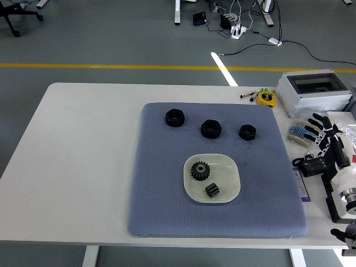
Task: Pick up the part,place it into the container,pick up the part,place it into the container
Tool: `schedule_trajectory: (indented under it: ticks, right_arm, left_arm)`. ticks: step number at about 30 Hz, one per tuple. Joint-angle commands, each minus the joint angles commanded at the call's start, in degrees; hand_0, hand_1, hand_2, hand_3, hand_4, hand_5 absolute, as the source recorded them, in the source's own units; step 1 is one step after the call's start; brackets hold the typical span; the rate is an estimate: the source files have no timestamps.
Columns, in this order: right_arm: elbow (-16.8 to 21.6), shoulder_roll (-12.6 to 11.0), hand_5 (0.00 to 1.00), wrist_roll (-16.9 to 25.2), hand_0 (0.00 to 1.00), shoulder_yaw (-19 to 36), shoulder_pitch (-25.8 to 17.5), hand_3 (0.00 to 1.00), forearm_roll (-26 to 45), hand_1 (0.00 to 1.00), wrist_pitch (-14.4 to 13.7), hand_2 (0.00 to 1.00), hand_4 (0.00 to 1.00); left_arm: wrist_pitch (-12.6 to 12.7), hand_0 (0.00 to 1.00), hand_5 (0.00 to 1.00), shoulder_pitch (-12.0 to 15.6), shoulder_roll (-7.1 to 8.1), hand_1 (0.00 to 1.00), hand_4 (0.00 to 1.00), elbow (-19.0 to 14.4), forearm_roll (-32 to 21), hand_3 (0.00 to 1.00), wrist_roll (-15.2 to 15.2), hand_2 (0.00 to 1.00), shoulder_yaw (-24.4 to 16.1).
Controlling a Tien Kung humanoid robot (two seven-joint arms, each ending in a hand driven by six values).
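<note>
A white square dish (229, 167) sits on the blue-grey mat (161, 189) and holds a large black gear (200, 170) and a smaller black gear (212, 191). Three black nut-like parts lie in a row farther back on the mat: the left part (174, 117), the middle part (211, 128) and the right part (247, 132). My right hand (321, 130) hovers at the right edge of the table, off the mat, fingers spread and holding nothing. My left arm is out of sight.
A grey electrical box (314, 92) stands at the back right. Left of it lies a yellow tape measure (266, 98), and in front of the box lie a bundle of small components (298, 134) and a black meter (312, 165). Bare white tabletop (83, 144) stretches left of the mat.
</note>
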Motion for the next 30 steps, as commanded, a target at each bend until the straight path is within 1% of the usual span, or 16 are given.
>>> schedule_trajectory:
  ticks: [19,30]
  right_arm:
    - [-0.03,0.1,0.864,0.09,0.718,0.26,0.26,0.767,-0.1,0.735,-0.58,0.757,0.998]
    - [-0.03,0.03,0.857,1.44,0.714,-0.39,0.22,0.762,1.32,0.73,-2.0,0.752,0.998]
  left_arm:
    - [0.07,0.712,0.636,-0.21,-0.12,0.613,0.682,0.0,-0.22,0.585,-0.11,0.682,0.11]
    - [0.17,0.712,0.637,0.01,-0.06,0.611,0.683,0.04,-0.52,0.585,-0.12,0.681,0.19]
